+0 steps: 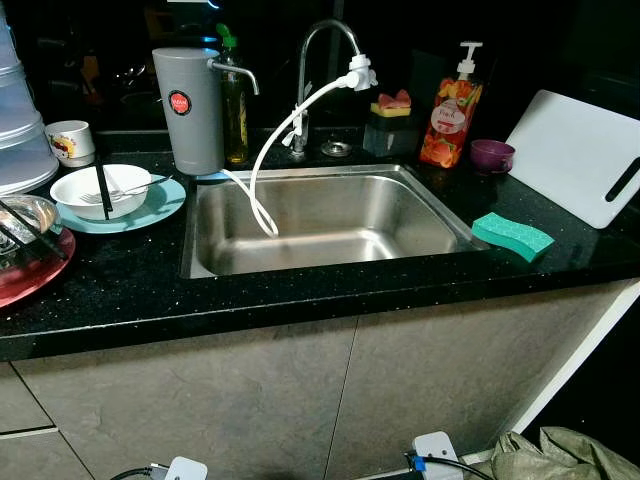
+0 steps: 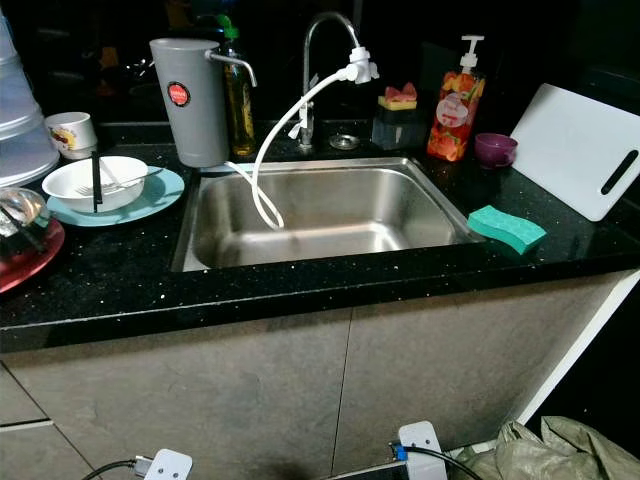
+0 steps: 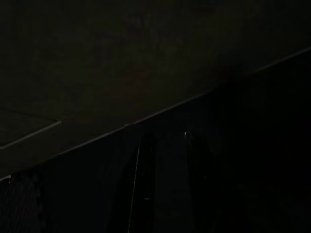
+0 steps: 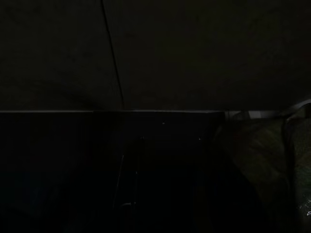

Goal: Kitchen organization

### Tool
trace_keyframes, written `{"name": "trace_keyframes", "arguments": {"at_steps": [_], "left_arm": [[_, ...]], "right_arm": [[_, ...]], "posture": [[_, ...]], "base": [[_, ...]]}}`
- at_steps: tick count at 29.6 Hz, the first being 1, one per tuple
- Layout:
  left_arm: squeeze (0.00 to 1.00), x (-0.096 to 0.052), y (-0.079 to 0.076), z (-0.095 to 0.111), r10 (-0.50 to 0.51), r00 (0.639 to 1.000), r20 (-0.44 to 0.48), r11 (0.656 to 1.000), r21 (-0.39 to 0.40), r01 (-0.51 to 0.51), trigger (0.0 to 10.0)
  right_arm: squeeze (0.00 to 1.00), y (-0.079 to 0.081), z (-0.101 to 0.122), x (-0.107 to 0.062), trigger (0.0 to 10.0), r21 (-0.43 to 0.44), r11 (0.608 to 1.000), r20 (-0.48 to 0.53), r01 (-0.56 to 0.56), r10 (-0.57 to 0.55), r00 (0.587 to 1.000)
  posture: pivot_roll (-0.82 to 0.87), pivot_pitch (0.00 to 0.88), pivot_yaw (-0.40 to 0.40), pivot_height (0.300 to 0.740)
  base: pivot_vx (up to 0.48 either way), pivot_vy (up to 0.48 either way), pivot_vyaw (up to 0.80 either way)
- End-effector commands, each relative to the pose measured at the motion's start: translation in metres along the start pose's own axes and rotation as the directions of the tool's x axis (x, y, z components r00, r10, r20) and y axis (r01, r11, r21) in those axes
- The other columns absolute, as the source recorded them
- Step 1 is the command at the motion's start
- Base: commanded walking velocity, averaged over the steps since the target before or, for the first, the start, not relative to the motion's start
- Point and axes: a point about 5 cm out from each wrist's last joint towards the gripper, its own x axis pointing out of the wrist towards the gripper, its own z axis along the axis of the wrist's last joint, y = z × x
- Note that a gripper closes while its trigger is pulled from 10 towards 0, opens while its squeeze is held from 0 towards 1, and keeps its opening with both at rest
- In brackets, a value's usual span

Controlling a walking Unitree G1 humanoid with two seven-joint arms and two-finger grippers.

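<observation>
While both arms are in shadow, we cannot tell from the dark wrist views how the jaws of the left gripper (image 3: 165, 194) or the right gripper (image 4: 163, 189) stand. Before us a steel sink (image 1: 330, 215) sits in the black counter (image 1: 150, 280), a white hose (image 1: 275, 150) running from the faucet (image 1: 320, 60) into the basin. At nine o'clock of the sink a white bowl (image 1: 100, 190) with a fork rests on a blue plate (image 1: 160, 205); a grey dispenser (image 1: 188, 108) stands at eleven. At three o'clock lies a green sponge (image 1: 512, 235), with a white cutting board (image 1: 575, 150) behind it, a purple cup (image 1: 492, 155) and a soap bottle (image 1: 450, 115) at one.
</observation>
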Motion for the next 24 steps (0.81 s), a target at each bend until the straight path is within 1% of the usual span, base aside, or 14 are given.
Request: {"name": "trace_keyframes", "arguments": {"at_steps": [1, 8, 9, 13, 18, 19, 20, 21, 23, 24], "left_arm": [[0.00, -0.003, 0.004, -0.004, -0.003, 1.000, -0.017, 1.000, 0.001, 0.003, 10.0], [0.00, -0.009, 0.010, 0.005, -0.037, 0.998, 0.047, 0.997, 0.072, 0.033, 10.0], [0.00, -0.009, 0.010, 0.005, -0.037, 0.998, 0.047, 0.997, 0.072, 0.033, 10.0], [0.00, -0.014, 0.012, 0.015, -0.094, 0.991, 0.097, 0.989, 0.125, 0.082, 10.0], [0.00, -0.019, 0.011, 0.029, -0.149, 0.979, 0.136, 0.982, 0.135, 0.131, 10.0], [0.00, -0.024, 0.009, 0.042, -0.206, 0.964, 0.170, 0.969, 0.170, 0.178, 10.0], [0.00, -0.026, 0.008, 0.046, -0.230, 0.956, 0.181, 0.963, 0.184, 0.197, 10.0], [0.00, -0.031, 0.006, 0.054, -0.279, 0.940, 0.198, 0.951, 0.191, 0.242, 10.0], [0.00, -0.032, 0.005, 0.057, -0.296, 0.933, 0.205, 0.947, 0.192, 0.258, 10.0], [0.00, -0.035, 0.002, 0.064, -0.337, 0.916, 0.217, 0.932, 0.212, 0.293, 10.0]], "right_arm": [[0.00, -0.005, -0.003, -0.003, 10.0, 0.010, 1.000, -0.001, 0.025, -0.025, 1.000], [0.00, -0.006, 0.000, -0.007, 10.0, 0.045, 0.998, 0.050, 0.044, -0.046, 0.998], [0.00, -0.006, 0.000, -0.007, 10.0, 0.045, 0.998, 0.050, 0.044, -0.046, 0.998], [0.00, -0.009, 0.002, -0.013, 10.0, 0.092, 0.994, 0.094, 0.061, -0.070, 0.993], [0.00, -0.011, 0.005, -0.020, 10.0, 0.110, 0.992, 0.130, 0.066, -0.080, 0.988], [0.00, -0.010, 0.009, -0.025, 10.0, 0.101, 0.994, 0.158, 0.047, -0.062, 0.986], [0.00, -0.009, 0.011, -0.028, 10.0, 0.098, 0.994, 0.168, 0.040, -0.056, 0.984], [0.00, -0.009, 0.014, -0.031, 10.0, 0.094, 0.995, 0.184, 0.033, -0.050, 0.982], [0.00, -0.009, 0.016, -0.032, 10.0, 0.093, 0.995, 0.191, 0.031, -0.048, 0.980], [0.00, -0.010, 0.019, -0.033, 10.0, 0.096, 0.995, 0.205, 0.029, -0.048, 0.978]], "posture": [[0.03, 0.122, -0.043, 0.740], [0.04, 0.123, -0.034, 0.740], [0.04, 0.123, -0.034, 0.740], [0.04, 0.122, -0.032, 0.740], [0.04, 0.125, -0.029, 0.740], [0.04, 0.125, -0.030, 0.740], [0.04, 0.127, -0.030, 0.740], [0.04, 0.129, -0.029, 0.740], [0.04, 0.130, -0.029, 0.740], [0.04, 0.131, -0.029, 0.740]], "base": [[0.000, 0.000, 0.00], [0.000, 0.000, 0.00], [0.000, 0.000, 0.00], [0.000, 0.000, 0.00], [0.000, 0.000, 0.00], [0.000, 0.000, 0.00], [0.000, 0.000, 0.00], [0.000, 0.000, 0.00], [0.000, 0.000, 0.00], [0.000, 0.000, 0.00]]}}
